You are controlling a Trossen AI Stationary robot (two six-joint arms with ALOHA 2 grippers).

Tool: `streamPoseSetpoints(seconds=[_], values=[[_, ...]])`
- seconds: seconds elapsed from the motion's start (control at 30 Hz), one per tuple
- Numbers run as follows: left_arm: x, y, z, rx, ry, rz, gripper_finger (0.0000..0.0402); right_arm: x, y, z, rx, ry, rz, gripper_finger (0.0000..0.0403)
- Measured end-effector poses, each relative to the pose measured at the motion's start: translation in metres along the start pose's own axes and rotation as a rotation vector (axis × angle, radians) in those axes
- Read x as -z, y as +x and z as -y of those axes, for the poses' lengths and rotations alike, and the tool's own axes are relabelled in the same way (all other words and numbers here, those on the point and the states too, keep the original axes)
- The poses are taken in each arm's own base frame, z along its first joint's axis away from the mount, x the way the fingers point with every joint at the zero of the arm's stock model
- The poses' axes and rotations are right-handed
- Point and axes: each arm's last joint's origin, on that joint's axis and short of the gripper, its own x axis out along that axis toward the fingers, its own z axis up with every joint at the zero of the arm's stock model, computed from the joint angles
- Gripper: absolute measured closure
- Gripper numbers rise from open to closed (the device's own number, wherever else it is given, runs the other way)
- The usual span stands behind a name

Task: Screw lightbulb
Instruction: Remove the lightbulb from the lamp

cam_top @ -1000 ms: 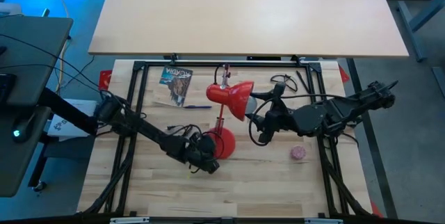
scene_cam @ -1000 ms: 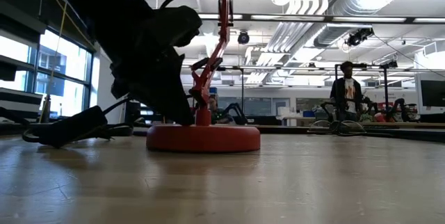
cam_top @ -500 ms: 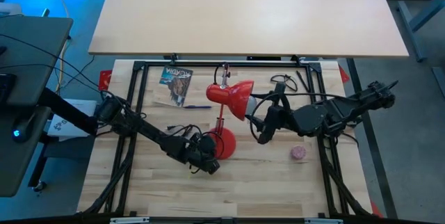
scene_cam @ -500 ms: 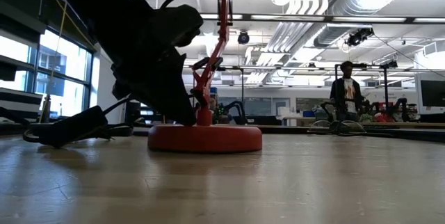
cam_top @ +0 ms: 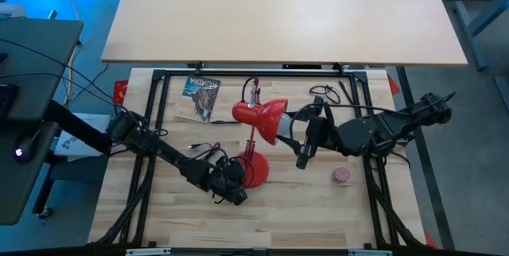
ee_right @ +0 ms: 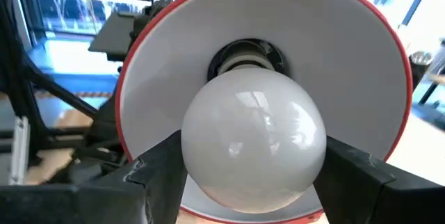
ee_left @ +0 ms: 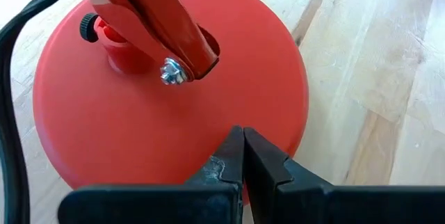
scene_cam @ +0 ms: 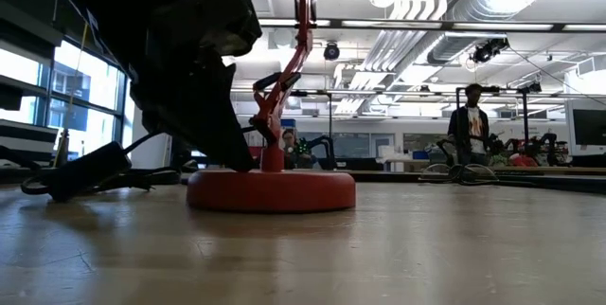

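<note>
The lightbulb is a smooth, white, rounded globe, glossy enough to catch faint reflections, narrowing at its back into a pale neck that meets the dark socket ring deep inside the shade. It sits between the two dark fingers of the right tool, which stand partly spread with one on each side of the globe, holding it at the mouth of the shade. That shade is white inside with a red rim, and it fills most of the space ahead of the right tool, so the bulb's screw base is hidden.

In the high view the right tool meets the red lamp at the open side of its head, above the wooden surface. A small pink ball lies on the surface just beside the right arm.

The left tool is closed, its fingertips pressed together with nothing between them, resting at the edge of the lamp's round red base. The lamp's stem and a black cable rise just beyond it. A booklet lies farther off past the lamp, and a person stands in the room behind.
</note>
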Motion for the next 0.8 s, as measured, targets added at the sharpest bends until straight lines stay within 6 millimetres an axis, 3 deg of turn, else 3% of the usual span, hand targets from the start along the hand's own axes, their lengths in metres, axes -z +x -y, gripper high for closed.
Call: streamPoseSetpoints(seconds=[0.47,0.8], values=[[0.0002,0.0000,0.0000,0.001,0.019,0.000,0.0402,-0.0013,-0.0002,-0.0011,-0.049,0.477,0.000,0.0148],[0.0004,0.0000,0.0000,0.001,0.054,0.000,0.0402,-0.0034,-0.0002,-0.0011,-0.063,1.065,-0.001,0.0148]])
